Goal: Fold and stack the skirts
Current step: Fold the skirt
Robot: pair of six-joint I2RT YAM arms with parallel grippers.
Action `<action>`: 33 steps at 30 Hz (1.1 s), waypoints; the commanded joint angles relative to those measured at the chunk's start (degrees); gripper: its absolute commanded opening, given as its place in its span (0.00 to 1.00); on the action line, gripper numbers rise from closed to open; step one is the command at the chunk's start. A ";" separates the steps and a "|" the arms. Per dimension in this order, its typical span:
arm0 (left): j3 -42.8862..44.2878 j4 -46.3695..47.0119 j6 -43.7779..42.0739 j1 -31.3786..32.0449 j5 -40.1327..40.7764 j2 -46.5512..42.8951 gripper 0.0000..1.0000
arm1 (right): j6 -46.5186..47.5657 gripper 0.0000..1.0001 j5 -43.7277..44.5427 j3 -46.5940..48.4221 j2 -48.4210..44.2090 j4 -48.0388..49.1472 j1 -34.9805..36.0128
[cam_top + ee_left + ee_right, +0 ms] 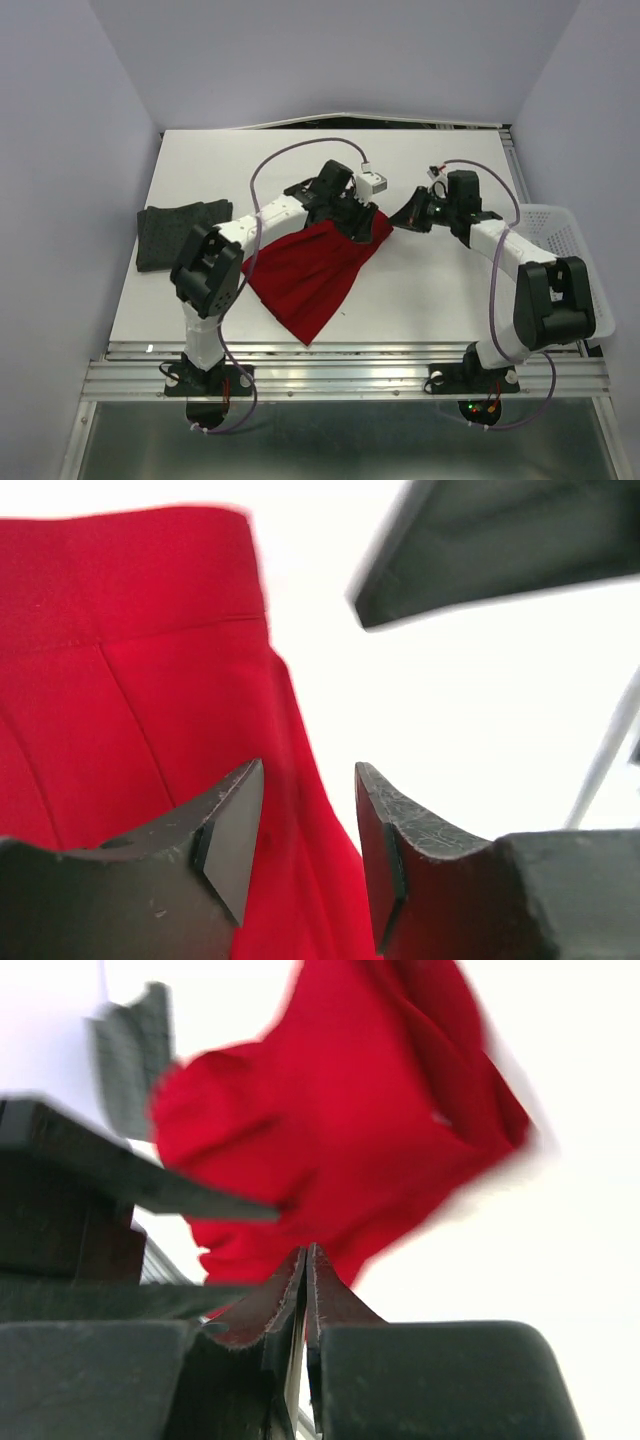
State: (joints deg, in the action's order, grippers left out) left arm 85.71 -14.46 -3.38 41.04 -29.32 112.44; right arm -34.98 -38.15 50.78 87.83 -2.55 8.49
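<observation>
The red skirt [315, 270] lies spread on the white table, flared hem toward the near edge. The dark grey skirt [180, 235] lies folded at the table's left. My left gripper [365, 225] is raised at the red skirt's far right corner. In the left wrist view it [310, 820] is open, with the red skirt's [130, 700] edge running between the fingers. My right gripper [410, 215] hovers just right of that corner. In the right wrist view it [306, 1255] is shut with nothing in it, facing the red skirt [350, 1110] and the grey skirt [130, 1055].
A white mesh basket [555, 235] stands at the table's right edge, beside the right arm. The two grippers are close together near the table's middle; the right one's finger [500, 540] shows in the left wrist view. White walls enclose the table.
</observation>
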 commanded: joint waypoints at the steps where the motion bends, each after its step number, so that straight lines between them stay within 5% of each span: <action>1: -4.91 1.45 -0.58 -0.87 4.16 -13.81 0.55 | -0.61 0.09 -2.01 5.63 -3.02 1.93 -0.32; 13: -20.75 -11.01 -14.28 -1.31 15.08 -27.89 0.60 | -9.14 0.19 -2.28 12.49 14.62 12.30 5.39; 24: -28.31 -20.61 -21.85 0.01 19.04 -28.86 0.60 | 2.28 0.15 6.24 11.97 22.47 -0.53 5.40; 33: -27.71 -19.29 -20.18 0.10 21.41 -24.90 0.41 | 4.04 0.15 6.78 13.46 23.53 -2.37 5.40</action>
State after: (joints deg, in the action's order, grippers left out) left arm 57.21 -33.26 -23.44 40.84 -9.06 86.94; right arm -33.74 -34.26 61.89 110.30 -2.42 13.96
